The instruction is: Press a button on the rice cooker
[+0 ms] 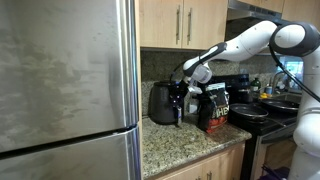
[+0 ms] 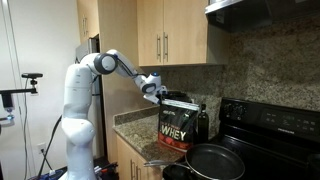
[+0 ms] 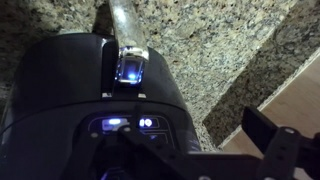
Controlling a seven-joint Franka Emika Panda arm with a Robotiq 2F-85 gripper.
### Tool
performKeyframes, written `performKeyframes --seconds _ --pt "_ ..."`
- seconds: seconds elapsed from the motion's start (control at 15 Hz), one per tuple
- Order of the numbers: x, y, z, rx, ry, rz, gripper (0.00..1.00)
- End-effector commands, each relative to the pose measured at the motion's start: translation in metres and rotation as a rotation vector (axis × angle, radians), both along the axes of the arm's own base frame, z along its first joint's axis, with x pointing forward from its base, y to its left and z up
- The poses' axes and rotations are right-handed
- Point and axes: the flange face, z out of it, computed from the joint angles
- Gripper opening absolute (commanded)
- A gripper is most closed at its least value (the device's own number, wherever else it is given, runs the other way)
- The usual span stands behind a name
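The black rice cooker (image 1: 160, 104) stands on the granite counter next to the fridge. In the wrist view I look down on its glossy top (image 3: 70, 85), with a silver handle (image 3: 128, 40) and two lit blue-white buttons (image 3: 130, 123) on the front control strip. My gripper (image 1: 180, 93) hangs at the cooker's front, right above the strip. In the wrist view the gripper (image 3: 165, 140) looks open: one finger shows far right over the counter edge, and the other is lost against the dark cooker. In an exterior view the gripper (image 2: 154, 90) and the bag hide the cooker.
A black bag with red-and-white print (image 1: 213, 108) (image 2: 175, 126) stands close beside the cooker. A black stove with pans (image 1: 262, 110) (image 2: 215, 158) is beyond it. A steel fridge (image 1: 65, 85) is on the cooker's other side. Wooden cabinets (image 1: 185, 22) hang above.
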Motion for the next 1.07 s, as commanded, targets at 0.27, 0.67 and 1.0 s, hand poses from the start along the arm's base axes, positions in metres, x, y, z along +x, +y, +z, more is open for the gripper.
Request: performKeyframes --seconds 0.27,0.67,1.0 --pt "-0.0004 0.0033 0.0009 -0.01 -0.004 0.008 1.0" --pt "-0.0005 0.0038 0.001 -0.01 -0.004 0.008 1.0" --pt "-0.0005 0.0038 0.001 -0.01 -0.004 0.008 1.0"
